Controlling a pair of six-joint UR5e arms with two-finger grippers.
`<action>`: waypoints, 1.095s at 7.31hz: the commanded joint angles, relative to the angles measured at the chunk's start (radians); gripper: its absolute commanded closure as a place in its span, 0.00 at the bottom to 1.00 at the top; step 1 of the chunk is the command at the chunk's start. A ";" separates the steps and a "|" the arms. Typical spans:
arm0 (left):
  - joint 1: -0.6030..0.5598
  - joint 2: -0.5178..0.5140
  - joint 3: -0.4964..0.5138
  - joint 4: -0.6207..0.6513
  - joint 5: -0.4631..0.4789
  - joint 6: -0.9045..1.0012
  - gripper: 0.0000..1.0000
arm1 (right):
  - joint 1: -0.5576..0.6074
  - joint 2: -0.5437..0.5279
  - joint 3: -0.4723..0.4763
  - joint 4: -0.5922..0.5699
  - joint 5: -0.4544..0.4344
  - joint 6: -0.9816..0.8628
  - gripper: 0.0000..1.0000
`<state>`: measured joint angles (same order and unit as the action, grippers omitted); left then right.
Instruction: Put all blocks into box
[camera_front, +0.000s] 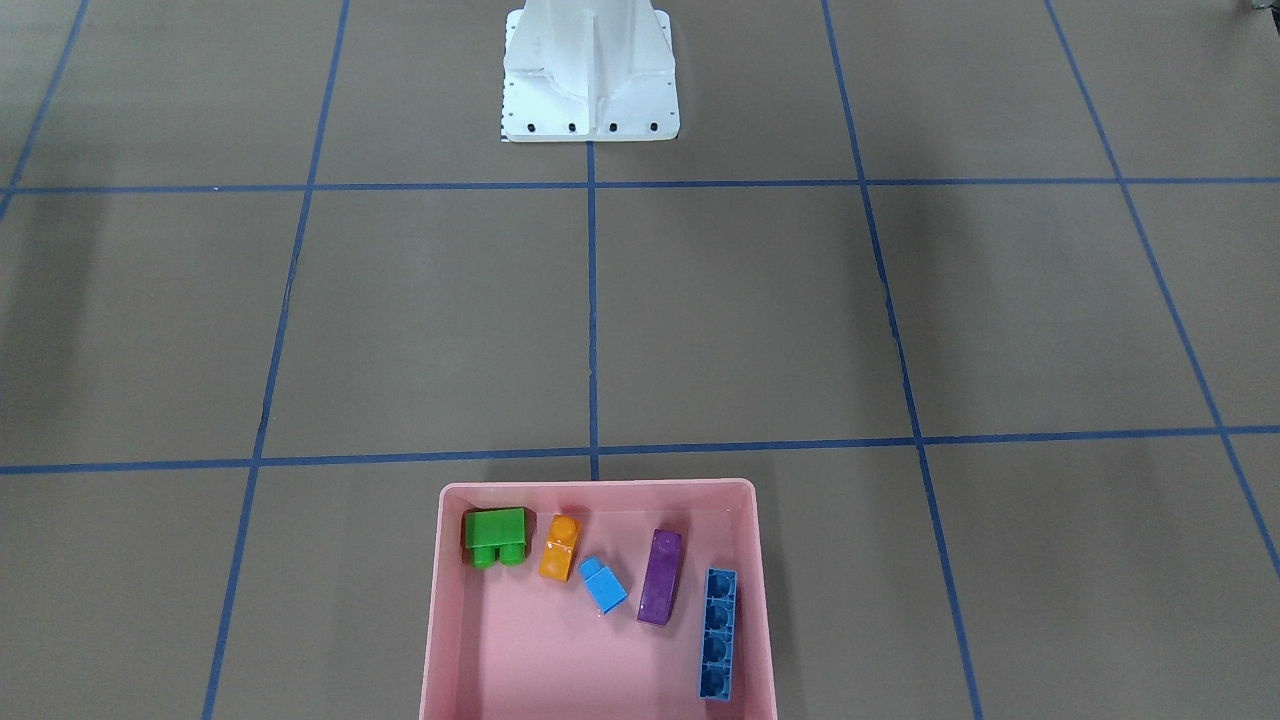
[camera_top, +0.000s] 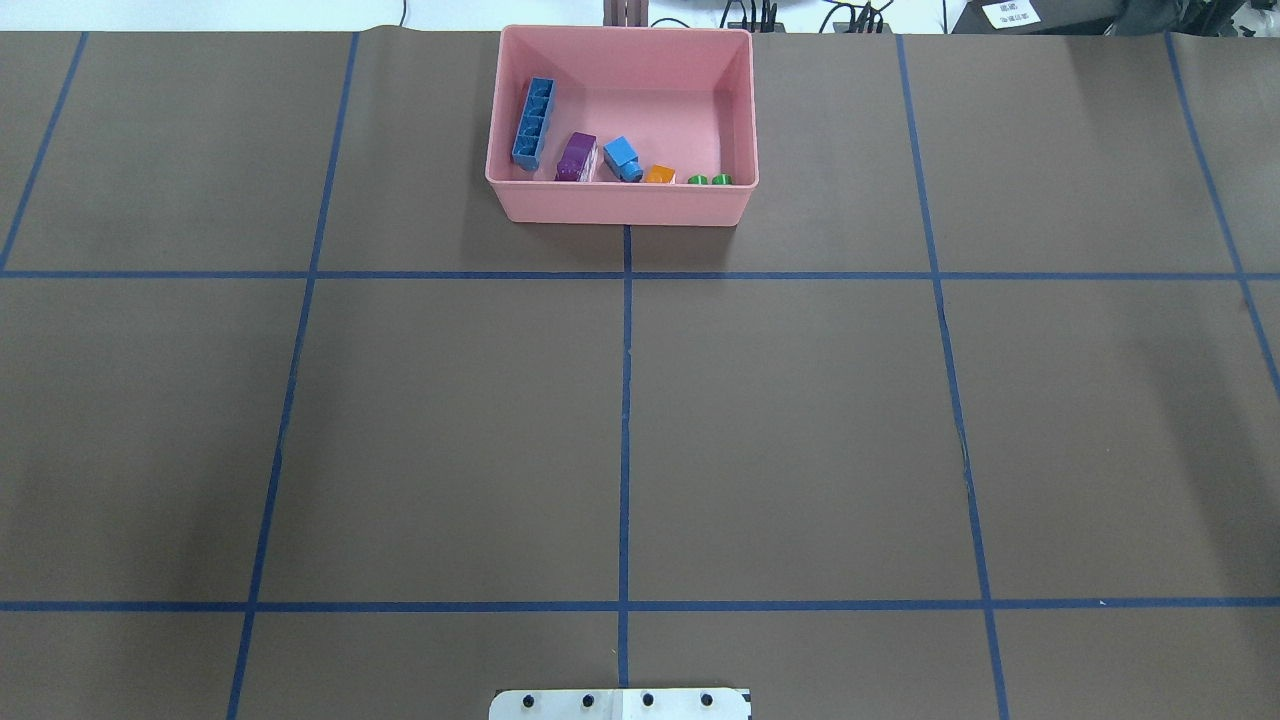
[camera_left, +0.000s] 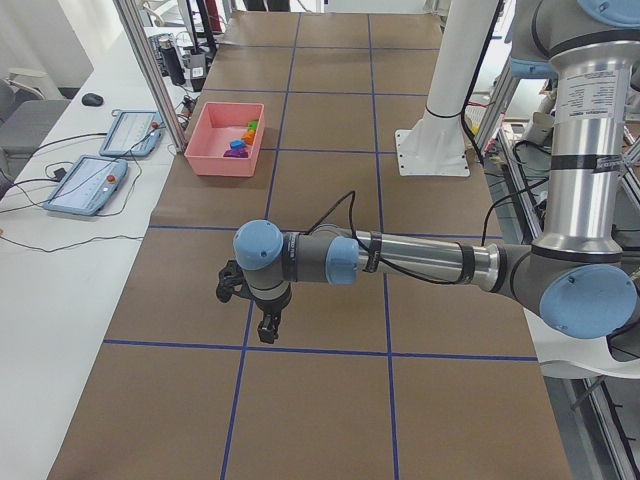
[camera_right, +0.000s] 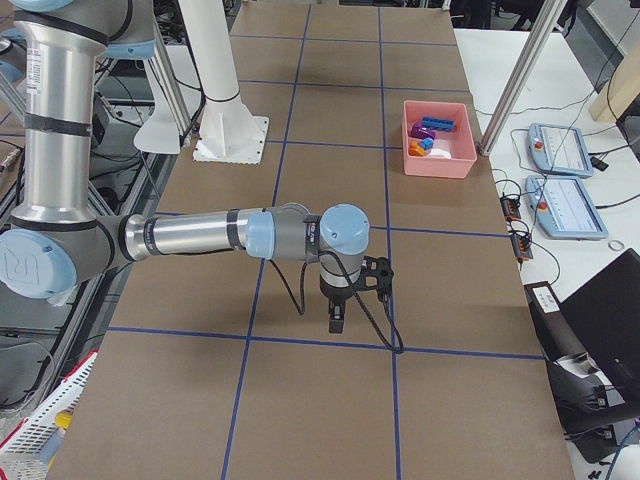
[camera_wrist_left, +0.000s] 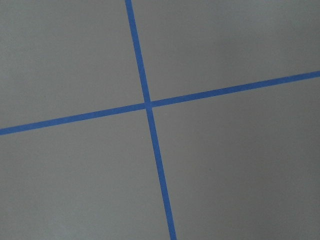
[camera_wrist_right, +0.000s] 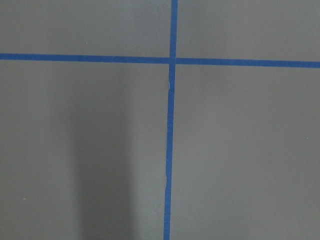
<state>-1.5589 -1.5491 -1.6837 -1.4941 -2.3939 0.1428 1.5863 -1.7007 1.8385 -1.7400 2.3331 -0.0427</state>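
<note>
All five blocks lie inside the pink box (camera_front: 596, 486): green (camera_front: 497, 535), orange (camera_front: 559, 548), small light-blue (camera_front: 603, 585), purple (camera_front: 660, 590) and long blue (camera_front: 717, 632). The overhead view shows the box (camera_top: 620, 205) at the table's far middle, with the long blue block (camera_top: 533, 123) leaning on its left wall. My left gripper (camera_left: 266, 332) hovers over bare table far from the box (camera_left: 224, 140). My right gripper (camera_right: 336, 322) hovers likewise, far from the box (camera_right: 438, 140). Both show only in the side views, so I cannot tell whether they are open or shut.
The white robot base (camera_front: 590, 70) stands at the table's near middle. Blue tape lines grid the brown table. Teach pendants (camera_left: 85, 185) lie on the side bench beyond the box end, next to aluminium frame posts.
</note>
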 joint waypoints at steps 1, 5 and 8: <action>-0.013 -0.017 -0.013 0.097 -0.001 -0.024 0.00 | 0.001 0.013 -0.027 -0.004 0.000 -0.005 0.00; -0.058 -0.019 -0.108 0.182 0.018 -0.035 0.00 | 0.001 0.039 -0.067 -0.004 -0.001 -0.003 0.00; -0.056 0.043 -0.171 0.175 0.111 -0.034 0.00 | 0.001 0.029 -0.053 0.004 -0.021 -0.003 0.00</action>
<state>-1.6165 -1.5362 -1.8322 -1.3174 -2.3188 0.1077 1.5876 -1.6710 1.7809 -1.7400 2.3156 -0.0467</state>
